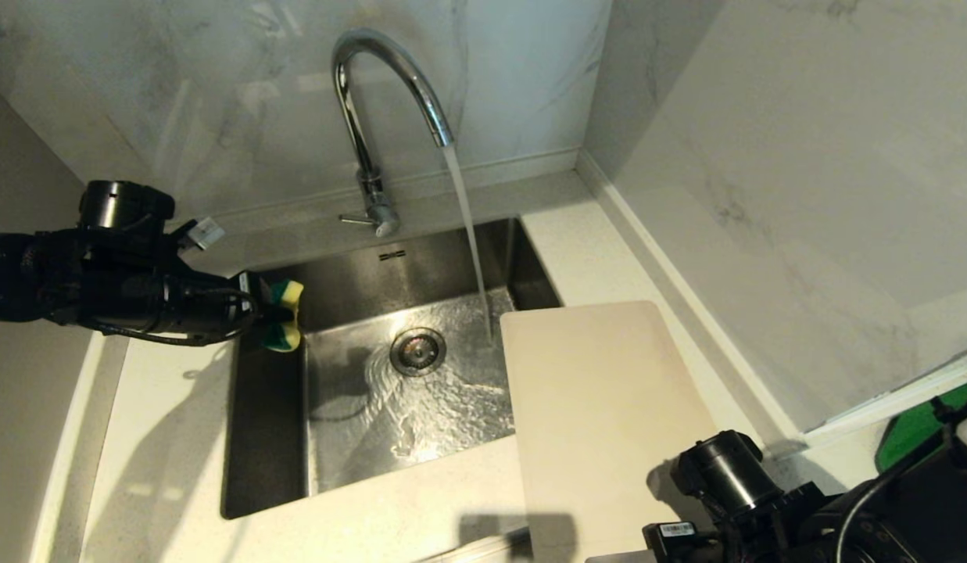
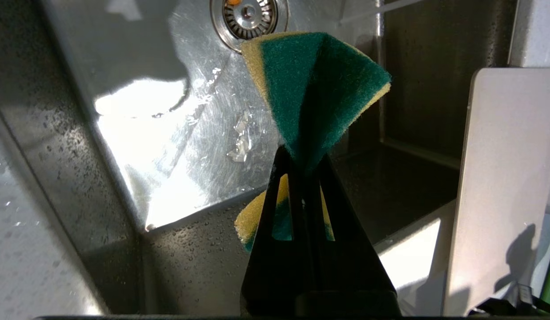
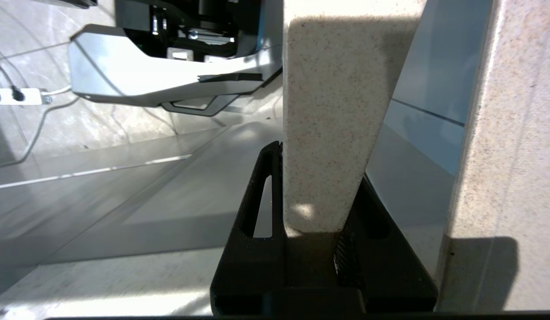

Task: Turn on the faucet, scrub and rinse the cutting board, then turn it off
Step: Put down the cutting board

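Cutting board (image 1: 600, 407) bridging counter and sink (image 1: 264, 438) rim, right gripper (image 3: 319, 222) apparently clamped on its near edge; left gripper (image 2: 303, 164) pinching sponge (image 2: 315, 89) shut; faucet (image 1: 374, 117) running; risk: thin edge grip slipping, board dropping into basin.

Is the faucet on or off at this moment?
On. A stream of water runs from the spout of the faucet into the sink, and its floor is wet and rippling.
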Robot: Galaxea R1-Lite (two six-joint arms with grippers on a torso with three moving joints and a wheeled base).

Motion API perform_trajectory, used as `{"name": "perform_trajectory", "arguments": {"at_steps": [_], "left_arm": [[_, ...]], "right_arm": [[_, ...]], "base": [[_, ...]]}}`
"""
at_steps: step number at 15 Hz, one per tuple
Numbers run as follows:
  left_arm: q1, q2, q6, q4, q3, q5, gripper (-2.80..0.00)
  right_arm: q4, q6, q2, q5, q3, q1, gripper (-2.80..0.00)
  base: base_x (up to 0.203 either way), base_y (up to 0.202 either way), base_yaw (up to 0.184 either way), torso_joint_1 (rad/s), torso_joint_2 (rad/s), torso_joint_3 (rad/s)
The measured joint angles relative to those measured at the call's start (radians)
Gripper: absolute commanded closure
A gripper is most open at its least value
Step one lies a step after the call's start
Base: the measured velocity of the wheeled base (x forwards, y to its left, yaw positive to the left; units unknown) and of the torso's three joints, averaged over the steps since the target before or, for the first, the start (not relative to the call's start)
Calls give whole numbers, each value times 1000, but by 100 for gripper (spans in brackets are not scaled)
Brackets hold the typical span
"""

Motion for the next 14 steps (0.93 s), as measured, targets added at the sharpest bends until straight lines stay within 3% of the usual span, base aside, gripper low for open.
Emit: {"name": "perform_trajectory", "arguments": {"at_steps": [4, 14], "left_arm": [[0, 24, 1, 0, -16, 1, 0], [-7, 32, 3, 0, -20, 1, 0]], "right_arm": [[-6, -22, 85, 9, -32, -38, 0], [-6, -23, 155, 11, -80, -44, 0]], "base": [[0, 0, 0, 0, 0, 0], [0, 0, 0, 0, 0, 0]]}}
